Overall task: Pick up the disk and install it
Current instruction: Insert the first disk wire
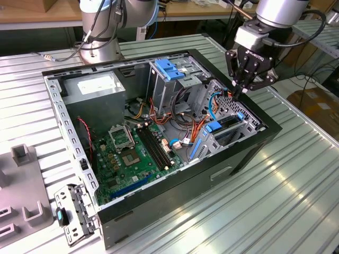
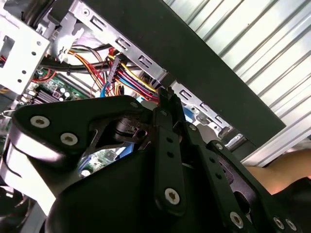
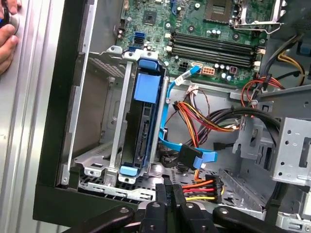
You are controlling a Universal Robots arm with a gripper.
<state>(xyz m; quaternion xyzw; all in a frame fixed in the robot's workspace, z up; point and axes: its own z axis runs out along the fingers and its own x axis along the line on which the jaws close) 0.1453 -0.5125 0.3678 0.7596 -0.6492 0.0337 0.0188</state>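
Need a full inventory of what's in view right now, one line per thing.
Open black desktop computer case: one, black, lying on the ribbed metal table.
Green motherboard: one, on the case floor.
Grey power-supply box: one, in the case's far corner in the exterior view.
Black disk with blue plastic rails: one, seated on edge in the drive cage by the case wall.
Blue plastic latch: one, atop the upright metal cage.
Bundle of red, yellow and orange wires: one, beside the disk.
Grey plastic fixtures: several, at the exterior view's left.
Person's fingers: on the table outside the case.
Black end effector: one, above the drive cage.
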